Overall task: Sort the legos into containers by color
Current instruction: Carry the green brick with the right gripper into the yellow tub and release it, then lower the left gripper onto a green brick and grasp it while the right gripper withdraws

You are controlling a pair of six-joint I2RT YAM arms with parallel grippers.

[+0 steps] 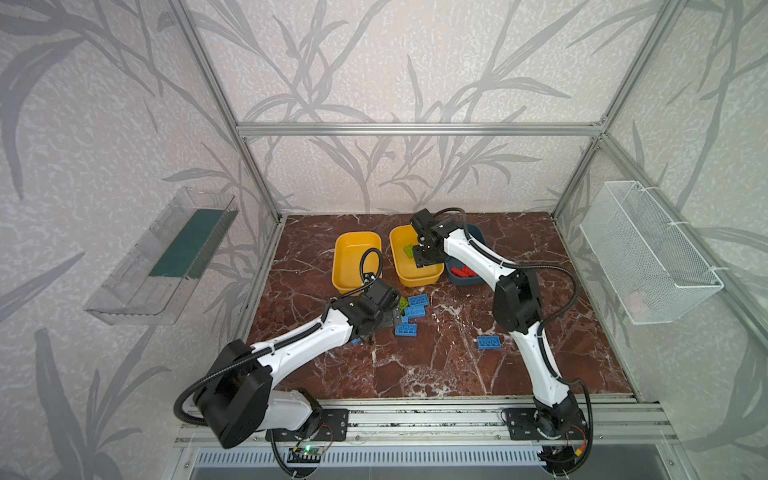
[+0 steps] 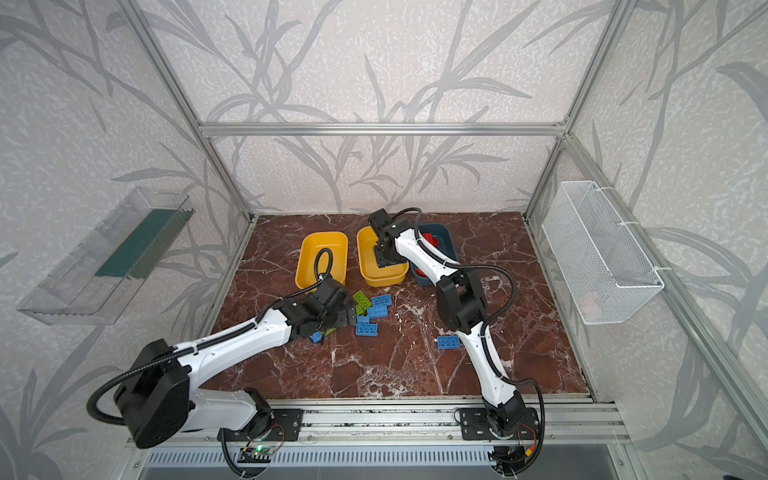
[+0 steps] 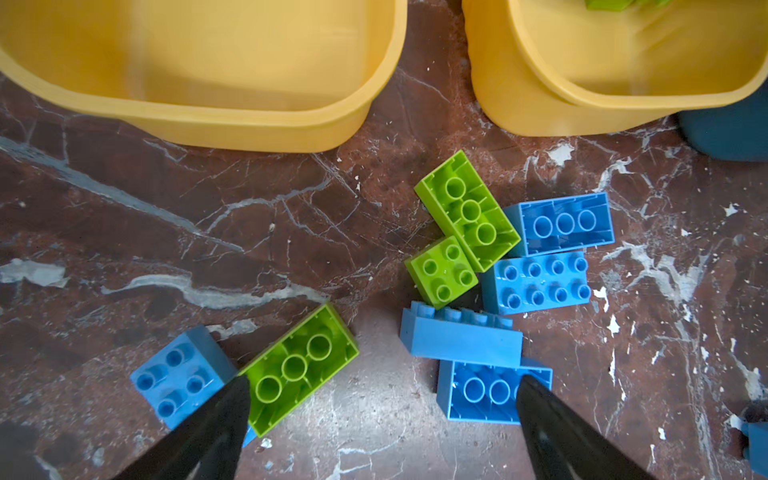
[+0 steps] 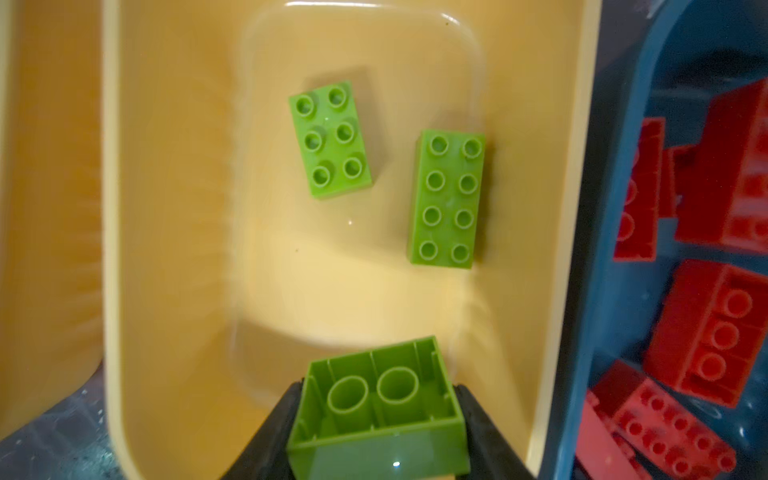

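Note:
My right gripper (image 4: 378,387) is shut on a lime green lego (image 4: 374,419), held underside up over the middle yellow container (image 4: 166,249). Two green legos (image 4: 330,139) (image 4: 449,199) lie inside it. The teal container (image 4: 602,208) beside it holds several red legos (image 4: 715,332). My left gripper (image 3: 384,382) hangs open just above the table, over a pile of loose legos. One fingertip is beside a green lego (image 3: 301,368) and a small blue one (image 3: 178,376). The other fingertip overlaps a blue lego (image 3: 482,390). The left yellow container (image 1: 353,262) looks empty.
More blue and green legos (image 1: 415,305) lie clustered in front of the yellow containers, and one blue lego (image 1: 488,342) lies alone to the right. A clear tray (image 1: 166,257) hangs on the left wall and a white wire basket (image 1: 648,257) on the right wall.

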